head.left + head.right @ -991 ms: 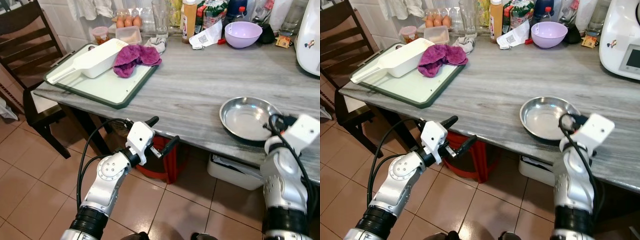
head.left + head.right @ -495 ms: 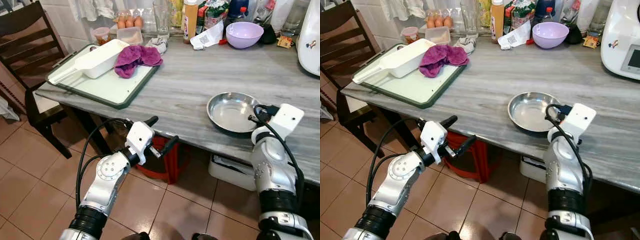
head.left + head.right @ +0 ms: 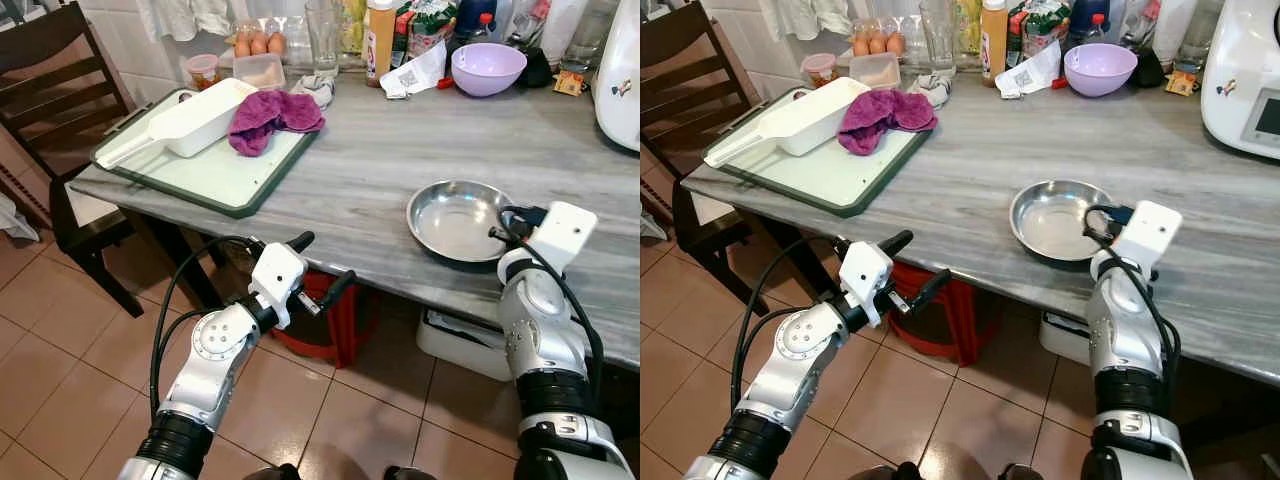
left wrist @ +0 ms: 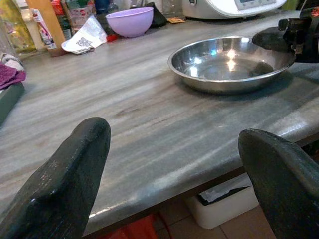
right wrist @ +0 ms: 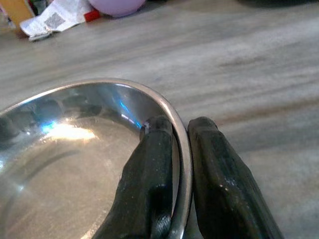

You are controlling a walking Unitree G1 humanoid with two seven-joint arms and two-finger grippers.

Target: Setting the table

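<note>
Right gripper (image 5: 180, 164) is pinched on the rim of the steel bowl (image 3: 452, 218): one finger inside the wall, one outside, rim between the fingertips (image 5: 154, 149). Grip is on the bowl's right edge, the side nearest the robot's right arm. Bowl sits flat on the grey table (image 3: 400, 150), near the front edge, on the right half, empty inside.

Left gripper (image 3: 318, 270) hangs in front of the table edge, a little above the top, fingers spread wide, holding nothing. Left wrist view looks across the tabletop at the bowl, the right gripper's black fingers at its right rim.

Further out: green tray (image 3: 215, 175) at the left end of the table with a white scoop-shaped dish (image 3: 195, 115) and a purple cloth (image 3: 275, 108) on it. Lilac bowl (image 3: 487, 66), bottle, glass, eggs and packets along the back. White appliance (image 3: 1245, 75) at far right. Dark chair (image 3: 60, 120) at the left end, red stool under the table.

Step in hand, as I judge it: sliding or placing the steel bowl at a setting spot. To do it well: keep the pinch firm, since a thin rim hold on a slick metal bowl can pivot or slip. Keep the bowl low and level, drag rather than lift if possible. Stay clear of the front edge, and release only once it sits flat.
</note>
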